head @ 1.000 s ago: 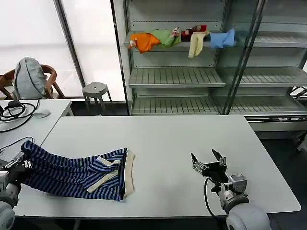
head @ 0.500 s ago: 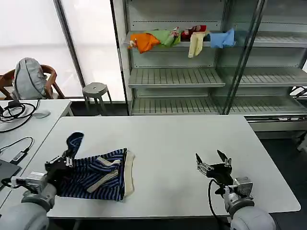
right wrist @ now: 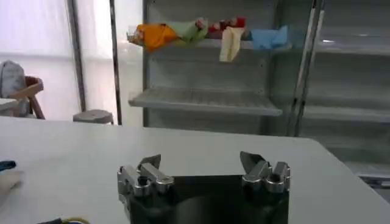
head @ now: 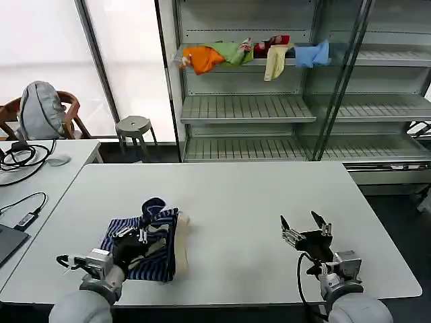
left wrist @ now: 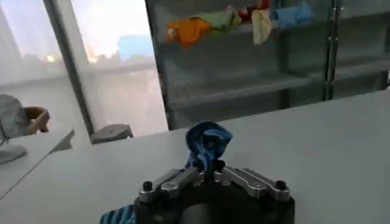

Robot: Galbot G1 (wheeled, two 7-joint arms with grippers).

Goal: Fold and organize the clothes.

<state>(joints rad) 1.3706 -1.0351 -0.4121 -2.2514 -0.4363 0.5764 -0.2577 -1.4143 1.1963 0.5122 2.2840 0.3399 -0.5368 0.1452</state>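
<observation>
White tabletop [head: 236, 202] fills the foreground of the head view; behind it stands a metal shelving unit [head: 296, 81] with orange, green, yellow and light-blue garments [head: 252, 55] on its upper shelf.

The striped shirt [head: 145, 245] lies on the near-left part of the table. One second ago it stretched out toward the left edge, with the left gripper [head: 140, 232] holding its left end raised at that edge. Half a second ago that end was lifted and halfway across. Now the left gripper is over the shirt's left-centre portion, away from the cream collar trim [head: 179, 242], and the shirt forms a compact, roughly square bundle.

In the left wrist view, the left gripper [left wrist: 210, 173] has its fingers closed together on a bunched fold of blue striped fabric [left wrist: 208, 141], which stands up above the fingertips.

The right gripper [head: 304, 232] hovers over bare table at the near right, well apart from the shirt, slightly nearer the table edge than one second ago. Its fingers [right wrist: 149, 167] are spread wide and hold nothing.

Judgement: the left-to-right fold is essentially carried across. The gathered end is not yet released, so the layer is not yet flat. Release and smoothing probably follow.
</observation>
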